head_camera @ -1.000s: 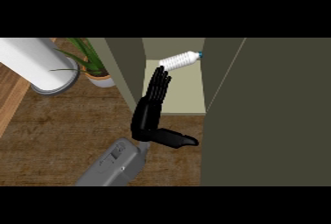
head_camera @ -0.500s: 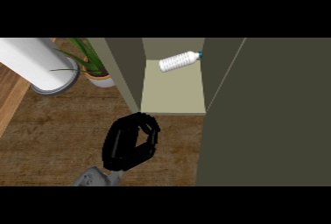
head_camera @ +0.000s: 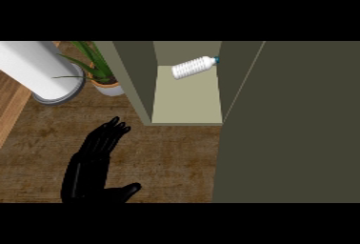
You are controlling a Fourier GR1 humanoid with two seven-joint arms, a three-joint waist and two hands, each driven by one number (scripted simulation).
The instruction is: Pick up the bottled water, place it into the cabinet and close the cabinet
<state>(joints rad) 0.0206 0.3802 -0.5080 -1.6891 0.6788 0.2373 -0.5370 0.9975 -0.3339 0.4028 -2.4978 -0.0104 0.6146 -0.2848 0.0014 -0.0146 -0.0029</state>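
Head view looks steeply down on our wooden worktop (head_camera: 175, 152), and only one hand (head_camera: 95, 164) shows, entering from the lower left, so we take it for our left hand, though we cannot be sure. Its fingers (head_camera: 112, 131) are slightly bent and close together, thumb out to the side, holding nothing, with the fingertips pointing toward the cabinet (head_camera: 134, 81) but well short of it. We see no right hand anywhere.

The bottled water (head_camera: 192, 67) lies on its side inside the cabinet, on the pale shelf (head_camera: 186, 102), toward the back with its blue cap aimed at the right inner wall. Nothing else shares that shelf. We judge the placing step done: the bottle is lying down, which suits a low compartment, and it sits clear of the opening.

The cabinet door (head_camera: 295, 124) stands open, filling the right side of the view as a broad dark green panel. We judge that closing it is what remains, and the door is on the far side from our visible hand.

Left of the cabinet stand a potted plant (head_camera: 98, 71) and a white cylinder (head_camera: 35, 69), probably a paper towel roll, both away from the door's swing
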